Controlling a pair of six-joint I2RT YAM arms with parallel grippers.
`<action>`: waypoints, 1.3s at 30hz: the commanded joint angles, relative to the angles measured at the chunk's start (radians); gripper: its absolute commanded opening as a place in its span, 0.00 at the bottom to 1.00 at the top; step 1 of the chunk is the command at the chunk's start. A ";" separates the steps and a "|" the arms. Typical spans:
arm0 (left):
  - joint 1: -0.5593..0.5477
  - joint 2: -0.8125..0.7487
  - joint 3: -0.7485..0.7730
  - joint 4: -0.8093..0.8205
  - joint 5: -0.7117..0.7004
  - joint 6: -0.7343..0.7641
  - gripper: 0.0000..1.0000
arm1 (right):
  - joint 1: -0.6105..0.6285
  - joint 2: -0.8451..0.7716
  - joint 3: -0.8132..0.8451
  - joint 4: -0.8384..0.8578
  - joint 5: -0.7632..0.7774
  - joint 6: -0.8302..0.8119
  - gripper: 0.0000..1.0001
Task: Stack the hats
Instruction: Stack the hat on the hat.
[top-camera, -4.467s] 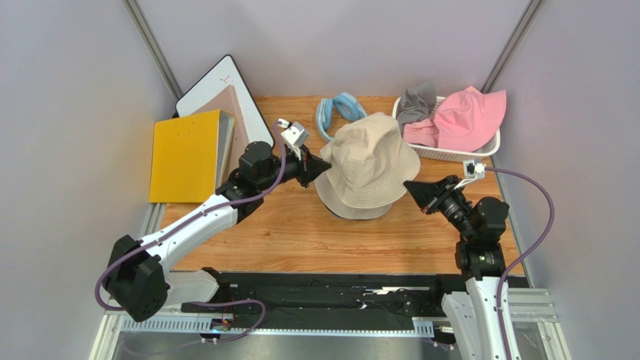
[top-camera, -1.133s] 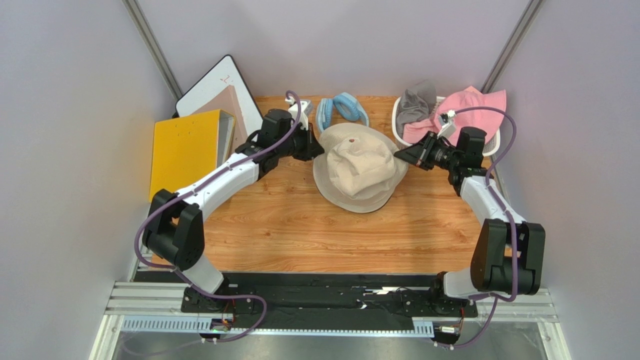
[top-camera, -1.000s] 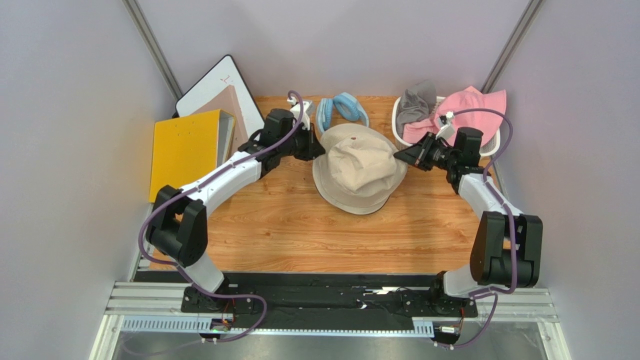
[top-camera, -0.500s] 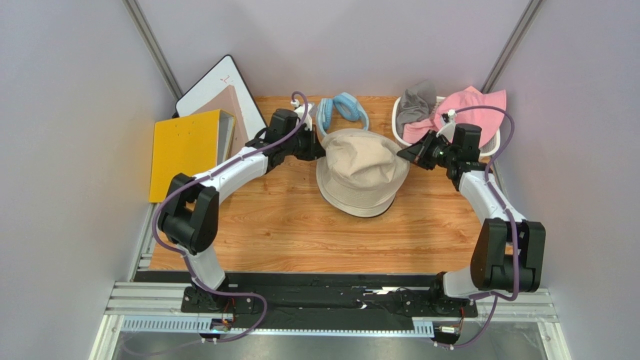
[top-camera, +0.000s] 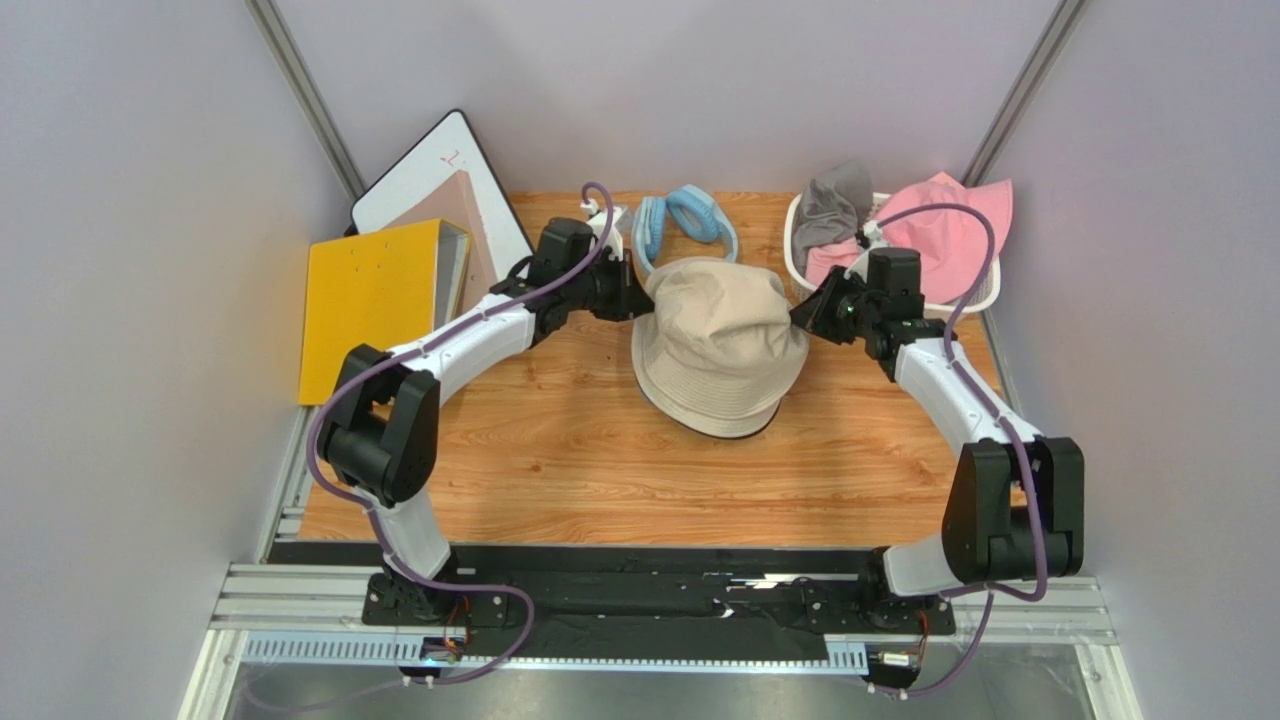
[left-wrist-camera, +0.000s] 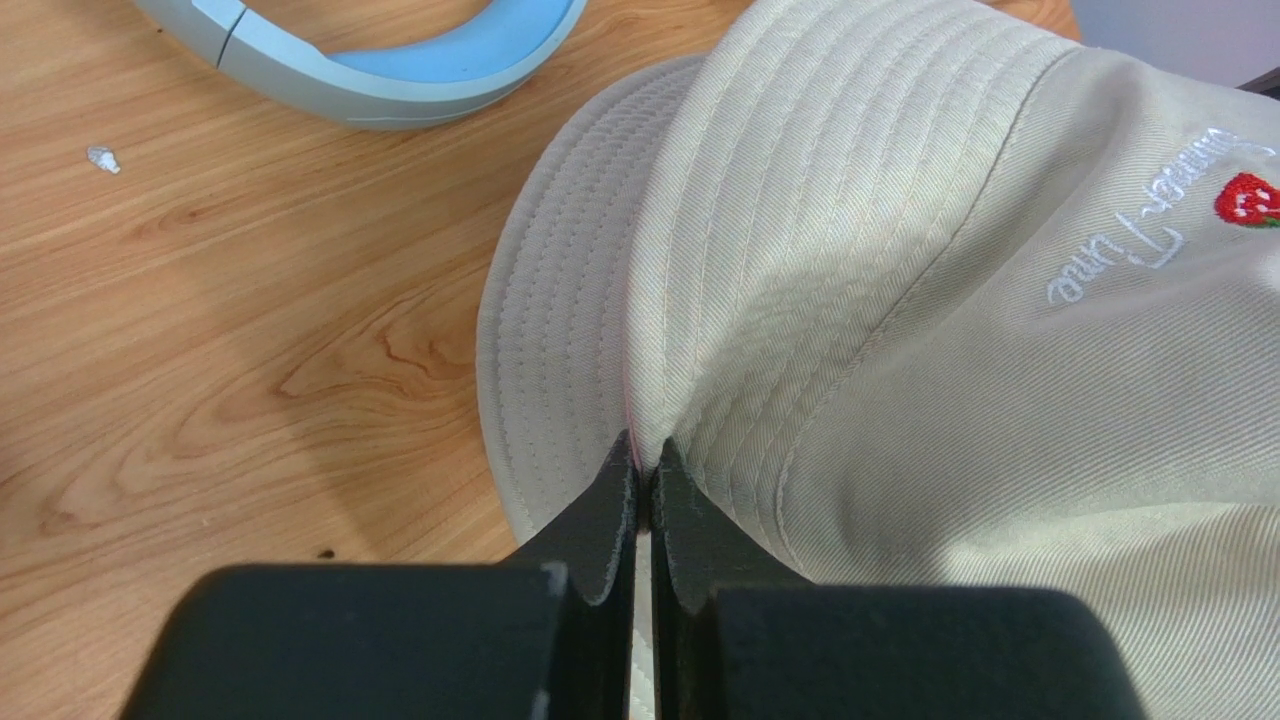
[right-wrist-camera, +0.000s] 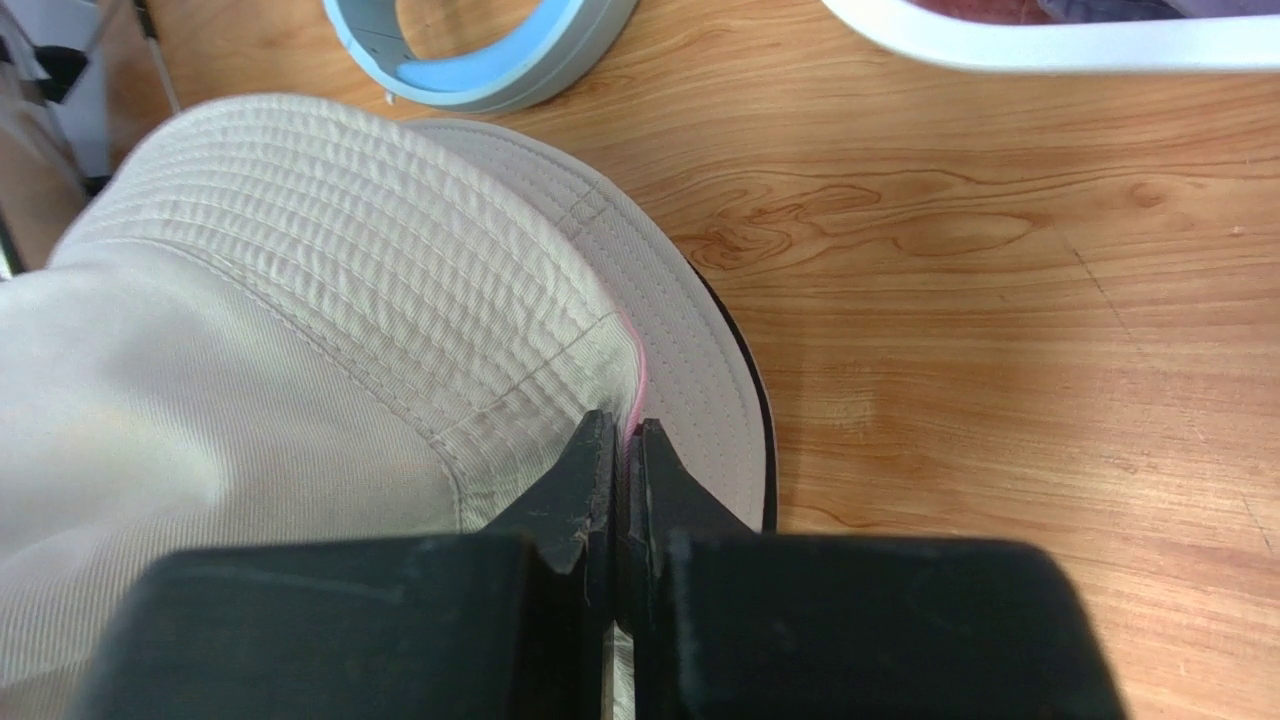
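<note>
Hat (top-camera: 718, 338) shows beige twill and stitched brim.

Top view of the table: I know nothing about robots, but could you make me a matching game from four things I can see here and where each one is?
Things:
1. beige hat
2. pink hat
3. blue headphones
4. yellow folder

Places:
A. in the white basket
B. at the left edge of the table
C. pinched on its brim by the left fingers and the right fingers
D. flat on the table, just beyond the beige hat

Pairs: 1-C, 2-A, 3-D, 4-B
</note>
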 joint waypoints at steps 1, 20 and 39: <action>0.020 0.037 -0.008 -0.031 -0.050 0.015 0.00 | 0.038 0.011 -0.057 -0.067 0.269 -0.055 0.00; 0.020 0.010 -0.139 0.025 -0.063 0.023 0.00 | 0.096 -0.194 -0.255 -0.069 0.318 -0.034 0.00; 0.018 -0.107 -0.321 0.182 -0.003 0.011 0.00 | 0.094 -0.594 -0.288 -0.291 0.263 -0.029 0.63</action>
